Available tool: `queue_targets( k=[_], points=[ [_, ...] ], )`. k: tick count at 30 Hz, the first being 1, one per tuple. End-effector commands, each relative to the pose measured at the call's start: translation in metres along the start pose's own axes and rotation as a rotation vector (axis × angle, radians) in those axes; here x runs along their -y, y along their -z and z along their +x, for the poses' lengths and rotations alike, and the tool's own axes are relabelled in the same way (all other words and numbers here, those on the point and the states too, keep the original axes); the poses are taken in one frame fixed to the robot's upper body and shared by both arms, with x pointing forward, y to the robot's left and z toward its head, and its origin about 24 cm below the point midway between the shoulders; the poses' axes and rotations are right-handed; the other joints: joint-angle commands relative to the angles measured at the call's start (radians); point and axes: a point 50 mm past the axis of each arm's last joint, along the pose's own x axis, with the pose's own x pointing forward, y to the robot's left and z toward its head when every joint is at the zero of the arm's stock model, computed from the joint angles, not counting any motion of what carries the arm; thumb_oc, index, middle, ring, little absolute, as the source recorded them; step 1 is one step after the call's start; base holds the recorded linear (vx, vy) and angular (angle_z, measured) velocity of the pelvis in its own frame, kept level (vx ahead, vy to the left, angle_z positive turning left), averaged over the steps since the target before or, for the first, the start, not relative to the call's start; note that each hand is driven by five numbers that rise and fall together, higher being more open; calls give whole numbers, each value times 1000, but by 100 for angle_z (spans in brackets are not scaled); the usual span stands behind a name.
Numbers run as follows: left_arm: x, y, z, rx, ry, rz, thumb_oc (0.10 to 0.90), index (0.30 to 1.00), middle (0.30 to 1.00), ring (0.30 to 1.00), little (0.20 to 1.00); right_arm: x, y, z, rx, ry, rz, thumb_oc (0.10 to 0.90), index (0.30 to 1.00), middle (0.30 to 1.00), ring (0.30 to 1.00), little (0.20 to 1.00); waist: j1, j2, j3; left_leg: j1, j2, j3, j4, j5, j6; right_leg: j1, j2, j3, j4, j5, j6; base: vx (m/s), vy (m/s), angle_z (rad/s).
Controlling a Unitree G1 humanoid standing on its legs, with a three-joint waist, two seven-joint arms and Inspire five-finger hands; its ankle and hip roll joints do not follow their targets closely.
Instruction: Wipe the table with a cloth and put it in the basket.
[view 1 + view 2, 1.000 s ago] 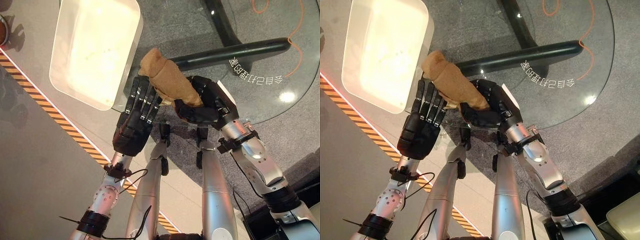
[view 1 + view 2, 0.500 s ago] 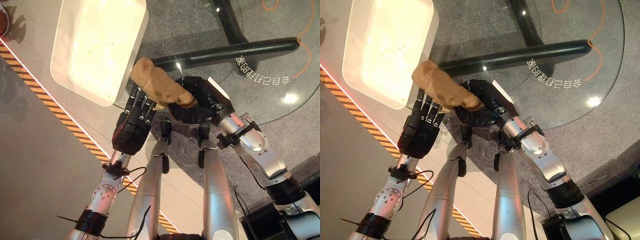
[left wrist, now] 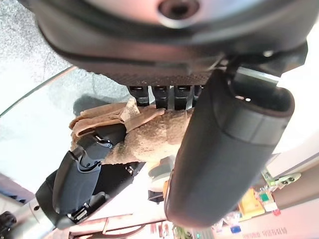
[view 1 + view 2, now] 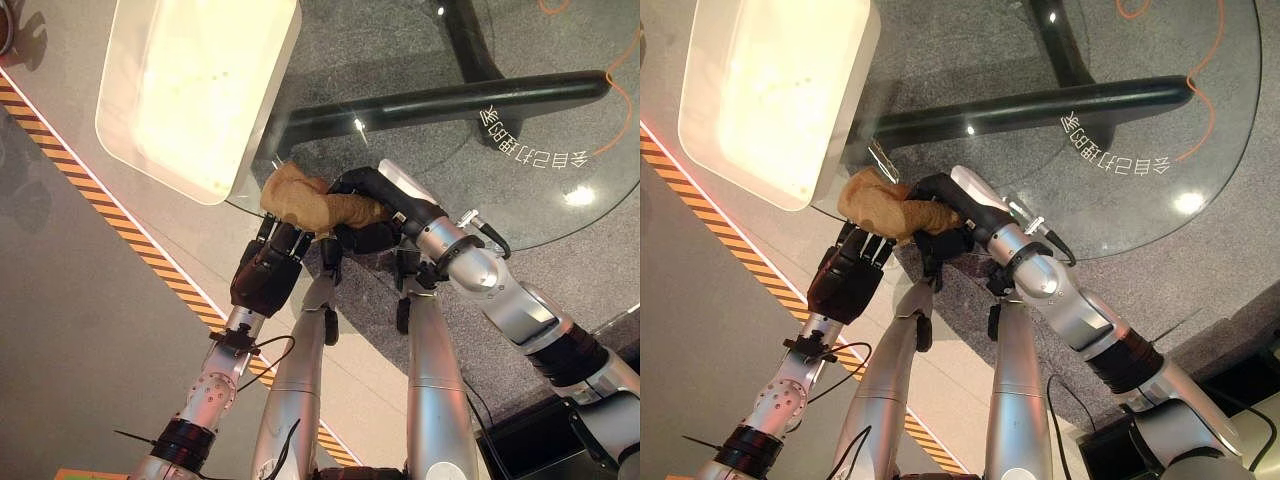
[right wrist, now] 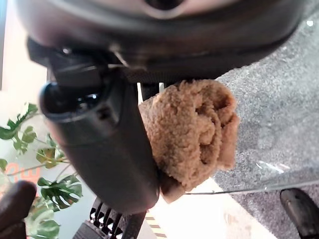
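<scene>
Round glass tabletop [image 4: 560, 130] seen from above, with a dark base bar [image 4: 440, 100] visible through the glass and an orange cable [image 4: 1200, 60] on the grey floor beneath. The right hand [image 4: 375, 210] reaches in over the near edge of the tabletop with its fingers curled round a rolled tan cloth [image 4: 305, 200]; the right wrist view shows the cloth [image 5: 192, 139] bunched against the palm beside the thumb, so the grasp is closed on it. The cloth sits at the near edge of the tabletop, its free end pointing toward the corner of the basket [image 4: 200, 90] without touching the interior. The basket, a pale rectangular tub with rounded corners, stands at the left edge of the tabletop and overhangs the rim toward a floor marked with an orange-and-black striped line [image 4: 130, 240]. The left hand [image 4: 268, 270] is placed just below the cloth at the tabletop's near edge, fingers extended and roughly straight, their tips meeting the underside of the cloth roll; the left wrist view shows the fingers [image 3: 164, 94] straight against the cloth [image 3: 149, 134], with the right hand [image 3: 84, 169] on its far side. The left hand is thus open and supports rather than grips.
</scene>
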Motion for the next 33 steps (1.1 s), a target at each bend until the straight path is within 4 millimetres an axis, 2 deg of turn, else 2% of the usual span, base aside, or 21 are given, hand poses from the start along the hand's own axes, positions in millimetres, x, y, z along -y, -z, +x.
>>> queue_targets(
  k=[1, 11, 17, 25, 31, 33],
  points=[
    [57, 4, 28, 35, 371, -16, 800, 900, 900, 900, 900, -23, -34, 3, 162, -105, -38, 100, 300, 300, 300, 200, -9, 61, -18, 13, 24, -8, 38, -33, -21, 15, -6, 28, -151, 124, 34, 0, 0, 0],
    [60, 9, 32, 35, 379, -78, 800, 900, 900, 900, 900, -26, -39, 9, 169, -125, -27, 100, 300, 300, 300, 200, -8, 63, -18, 20, 21, -5, 48, -43, -21, 19, -2, 35, -147, 119, 30, 2, -1, 2],
    [60, 14, 36, 51, 350, -236, 800, 900, 900, 900, 900, -34, -53, 9, 262, -173, 65, 100, 300, 300, 300, 200, -8, 60, -18, 15, 23, -8, 60, -47, -22, 14, -1, 39, -134, 115, 29, 0, 0, 0],
    [54, 21, 38, 5, 246, -278, 800, 900, 900, 900, 900, -33, -62, 11, 306, -174, 4, 100, 300, 300, 300, 200, -5, 58, -18, 18, 23, -15, 56, -45, -20, 15, 2, 44, -130, 116, 30, 0, -4, 0],
    [53, 23, 37, -7, 255, -327, 800, 900, 900, 900, 900, -27, -59, 14, 283, -152, -197, 100, 300, 300, 300, 200, -3, 63, -18, 17, 24, -17, 53, -43, -21, 12, 1, 48, -126, 115, 34, 0, 0, 0],
    [55, 22, 37, -3, 277, -330, 800, 900, 900, 900, 900, -25, -58, 15, 268, -152, -216, 100, 300, 300, 300, 200, -2, 62, -18, 18, 24, -17, 54, -42, -21, 12, 1, 48, -125, 115, 34, 0, 0, 0]
  ],
)
